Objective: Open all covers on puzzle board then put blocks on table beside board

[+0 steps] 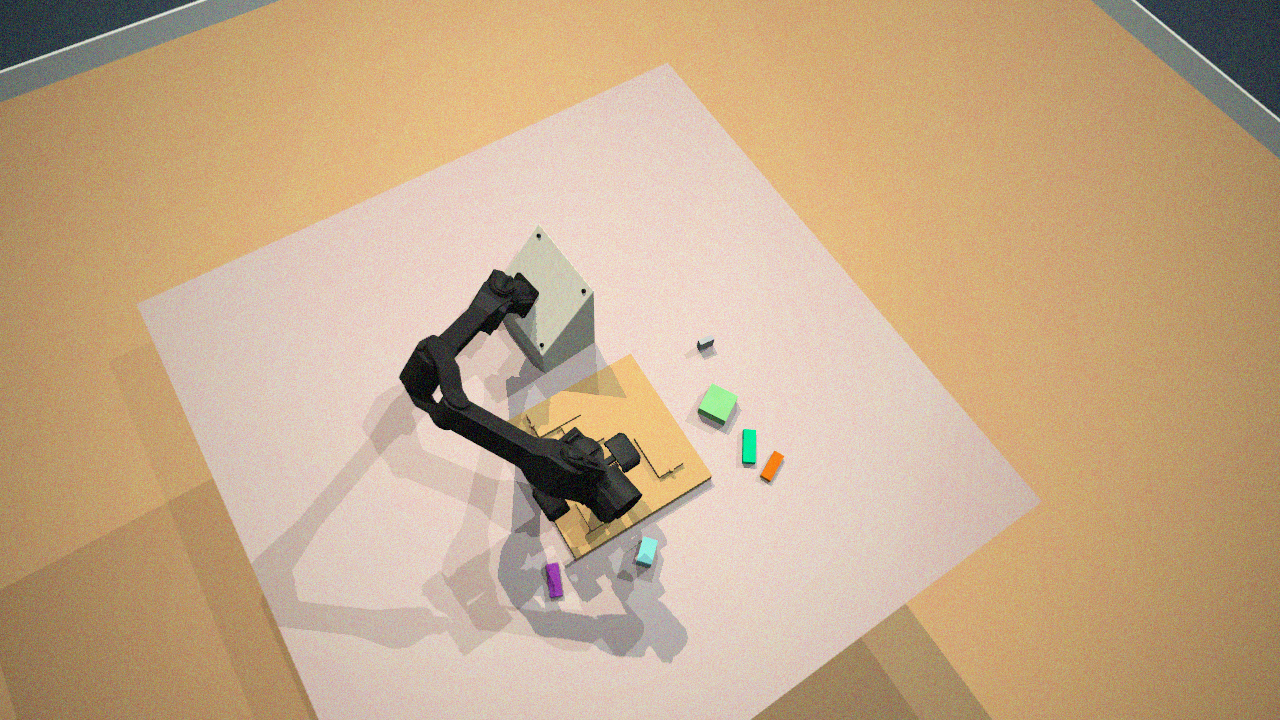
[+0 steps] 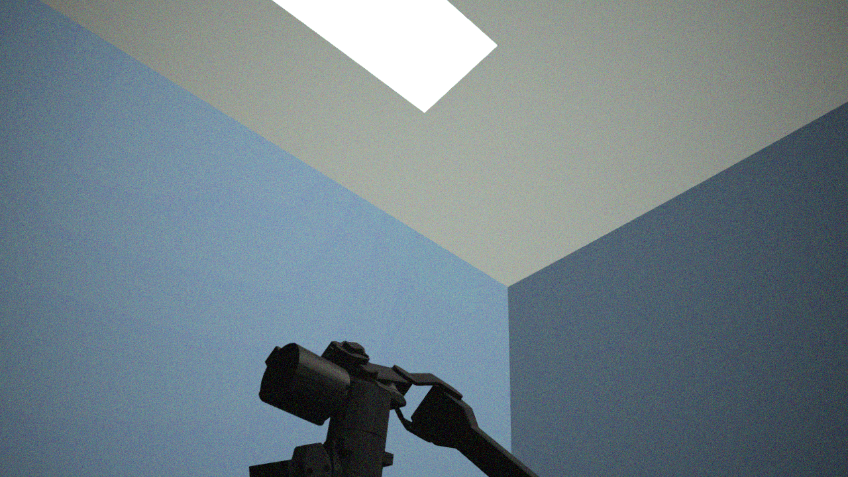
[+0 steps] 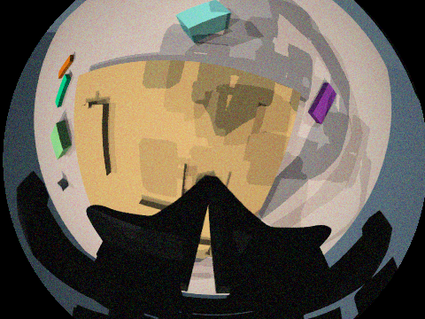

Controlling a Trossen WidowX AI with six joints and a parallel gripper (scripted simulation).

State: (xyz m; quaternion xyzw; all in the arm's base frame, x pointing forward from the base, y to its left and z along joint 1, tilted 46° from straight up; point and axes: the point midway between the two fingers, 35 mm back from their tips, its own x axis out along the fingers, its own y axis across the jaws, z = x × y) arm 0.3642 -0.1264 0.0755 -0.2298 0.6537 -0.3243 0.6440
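Note:
The tan puzzle board (image 1: 660, 416) (image 3: 130, 119) lies on the pale table in front of the arm's base. My gripper (image 1: 626, 450) (image 3: 207, 182) hangs over the middle of the board, pointing down, shut with nothing between the fingers. Several blocks lie on the table off the board: a cyan one (image 1: 645, 549) (image 3: 204, 19) and a purple one (image 1: 554, 579) (image 3: 322, 102) by the front edge, and a light green one (image 1: 717, 403) (image 3: 60, 138), a teal one (image 1: 748, 445) (image 3: 63, 90), an orange one (image 1: 771, 465) (image 3: 65, 66) and a small dark grey one (image 1: 705, 342) (image 3: 63, 183) along the right side. Shadows fall over part of the board.
The grey pedestal (image 1: 559, 304) of the arm stands just behind the board. The pale table stands on a wider tan floor. In the exterior view only the arm (image 2: 356, 403) shows against blue walls.

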